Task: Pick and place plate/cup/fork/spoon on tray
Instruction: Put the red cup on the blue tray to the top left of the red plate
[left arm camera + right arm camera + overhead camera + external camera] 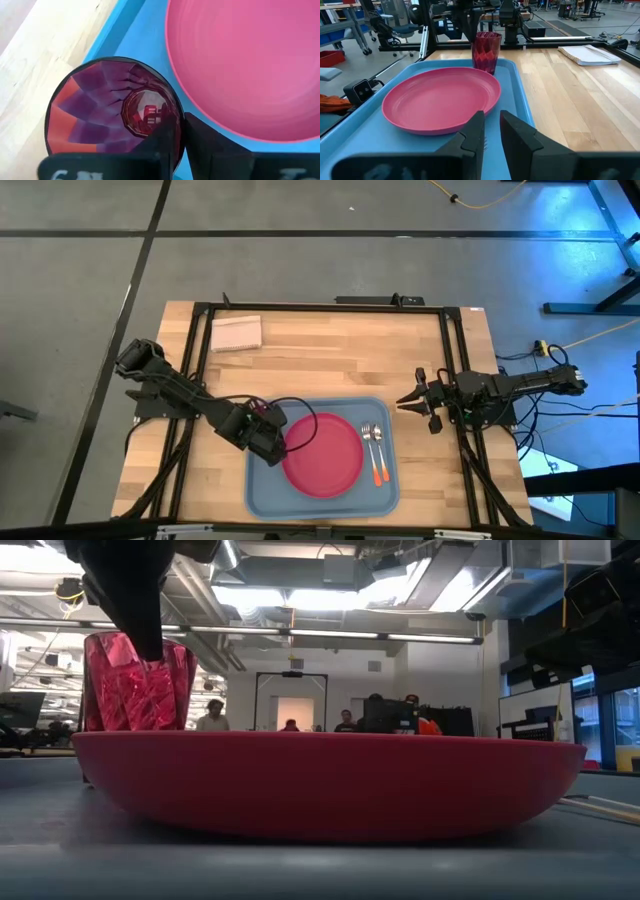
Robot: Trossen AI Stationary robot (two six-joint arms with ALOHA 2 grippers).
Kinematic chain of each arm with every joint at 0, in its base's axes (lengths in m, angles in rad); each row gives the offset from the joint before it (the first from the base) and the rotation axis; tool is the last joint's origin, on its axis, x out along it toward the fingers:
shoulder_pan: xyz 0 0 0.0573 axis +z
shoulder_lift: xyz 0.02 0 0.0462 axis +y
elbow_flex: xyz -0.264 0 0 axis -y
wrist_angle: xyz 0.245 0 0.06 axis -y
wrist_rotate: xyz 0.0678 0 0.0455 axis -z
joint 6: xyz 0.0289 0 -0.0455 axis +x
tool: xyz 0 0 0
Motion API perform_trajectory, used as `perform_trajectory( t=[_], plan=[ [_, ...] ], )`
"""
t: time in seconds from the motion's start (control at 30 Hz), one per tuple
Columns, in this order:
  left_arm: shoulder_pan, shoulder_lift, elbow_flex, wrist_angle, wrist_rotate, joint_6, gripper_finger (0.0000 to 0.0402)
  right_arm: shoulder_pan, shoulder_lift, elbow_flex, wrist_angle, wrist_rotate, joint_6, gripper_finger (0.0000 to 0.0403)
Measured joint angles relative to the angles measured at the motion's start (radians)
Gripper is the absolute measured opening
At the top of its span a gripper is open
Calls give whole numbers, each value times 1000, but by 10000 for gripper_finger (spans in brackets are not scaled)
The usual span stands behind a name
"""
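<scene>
My left gripper [268,438] is clamped on the rim of the cup [486,51], one finger [165,145] inside the faceted dark red wall and the other outside it. The cup stands upright on the tray [262,498], at the tray's edge nearest my left arm, just beside the plate [323,454] (whether cup and plate actually touch I cannot tell). From table height the cup [137,682] rises behind the plate's rim [330,785]. The plate lies flat in the middle of the tray, and on its far side from the cup the fork [367,442] and spoon [378,450] lie side by side on the tray floor, orange handles pointing toward the front edge. My right gripper [404,402] waits over bare wood beside the tray, its fingers [470,135] a little apart and holding nothing. A pale folded cloth [236,332] sits well apart at the far corner of the table [330,350].
</scene>
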Motion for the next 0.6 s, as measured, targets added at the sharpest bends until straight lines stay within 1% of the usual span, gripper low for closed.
perform_trajectory(
  t=[0.6],
  plan=[
    [0, 0, 0, 1, -4, -1, 93, 0, 0, 0, 0, 0, 0, 65]
  ],
)
